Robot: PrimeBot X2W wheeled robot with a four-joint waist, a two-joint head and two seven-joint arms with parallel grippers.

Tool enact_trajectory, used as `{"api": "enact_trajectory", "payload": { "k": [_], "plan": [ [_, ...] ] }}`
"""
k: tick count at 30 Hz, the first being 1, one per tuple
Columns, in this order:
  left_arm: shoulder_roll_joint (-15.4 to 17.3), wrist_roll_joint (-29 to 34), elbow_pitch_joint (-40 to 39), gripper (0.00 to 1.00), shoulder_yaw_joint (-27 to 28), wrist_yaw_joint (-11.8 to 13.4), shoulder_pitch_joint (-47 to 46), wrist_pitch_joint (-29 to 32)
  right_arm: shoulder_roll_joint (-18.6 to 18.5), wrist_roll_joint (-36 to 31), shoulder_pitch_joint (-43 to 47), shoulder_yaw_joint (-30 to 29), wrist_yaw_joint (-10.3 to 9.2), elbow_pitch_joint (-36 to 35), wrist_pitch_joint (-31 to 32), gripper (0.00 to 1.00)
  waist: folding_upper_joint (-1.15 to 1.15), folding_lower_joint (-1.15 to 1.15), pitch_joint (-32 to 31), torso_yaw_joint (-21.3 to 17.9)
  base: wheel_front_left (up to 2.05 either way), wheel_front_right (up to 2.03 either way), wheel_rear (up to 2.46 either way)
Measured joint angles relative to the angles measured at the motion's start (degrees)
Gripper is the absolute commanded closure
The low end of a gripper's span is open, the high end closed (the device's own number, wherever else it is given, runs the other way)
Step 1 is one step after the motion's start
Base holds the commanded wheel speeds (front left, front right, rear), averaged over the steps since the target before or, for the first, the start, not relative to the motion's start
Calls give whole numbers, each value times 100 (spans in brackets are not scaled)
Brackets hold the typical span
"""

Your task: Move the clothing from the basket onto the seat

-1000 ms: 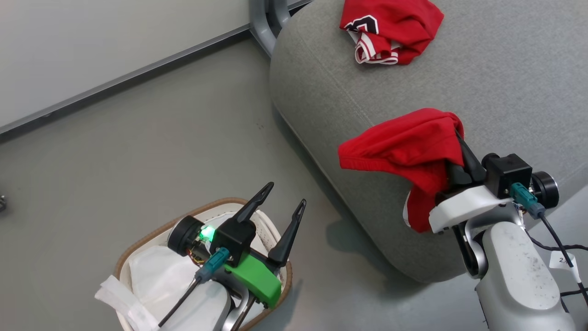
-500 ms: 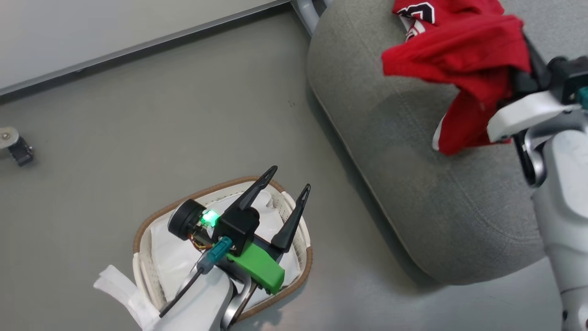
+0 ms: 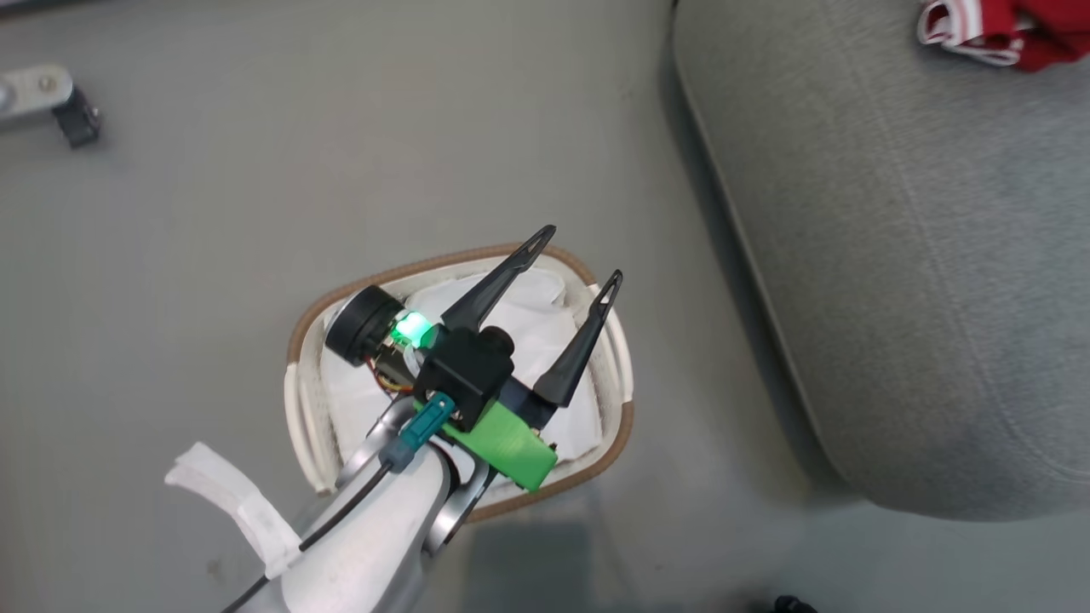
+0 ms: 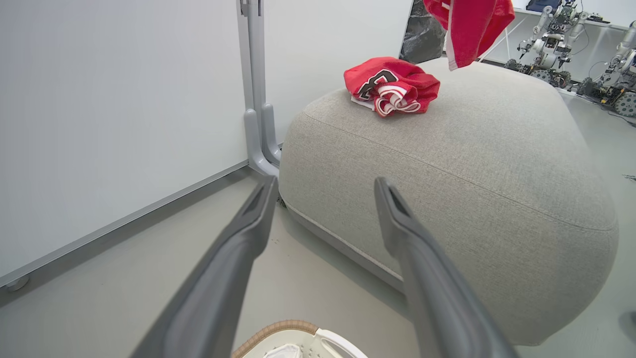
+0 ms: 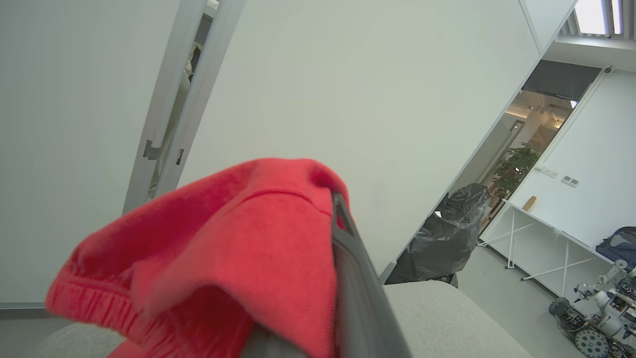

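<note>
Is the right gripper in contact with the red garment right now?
Touching. In the right wrist view the red garment drapes over the right gripper, pressed against its dark finger, jaws shut on it.

Bright even light, soft shadow beside the seat [image 3: 894, 255], wrist views bowed at edges

We saw a black bin bag [image 5: 447, 233] by the white wall [image 5: 348, 74] — a potted plant [image 5: 514, 169] stood beyond it. A metal caster [image 3: 51, 98] sat on the grey floor [image 3: 213, 213].
</note>
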Motion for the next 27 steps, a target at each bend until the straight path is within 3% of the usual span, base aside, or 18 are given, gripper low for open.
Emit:
{"api": "enact_trajectory", "payload": {
  "k": [6, 13, 19, 20, 22, 27],
  "plan": [
    [31, 122, -534, 0, -100, 11, -187, 122, -275, -124, -66, -603, 0, 265, 80, 100, 0, 0, 629, 340, 0, 0, 0],
    [99, 235, -703, 0, -149, 54, -326, 227, 333, -410, 234, -903, 0, 937, -78, 100, 0, 1, 1307, 605, 0, 0, 0],
    [176, 232, -709, 0, -77, 130, -339, 246, 595, -595, 304, -916, 0, 1116, -275, 66, 0, 1, 1626, 695, 0, 0, 0],
    [188, 221, -697, 0, -67, 140, -338, 246, 646, -597, 308, -903, 0, 1114, -291, 53, -1, 0, 1635, 683, 0, 0, 0],
    [200, 212, -687, 0, -54, 164, -338, 246, 673, -605, 320, -890, 0, 1098, -324, 0, 0, 0, 1629, 650, 0, 0, 0],
    [229, 153, -631, 0, -47, 190, -330, 224, 844, -546, 513, -899, 0, 896, -356, 0, 0, 0, 1514, 523, 0, 0, 0]
  ]
}}
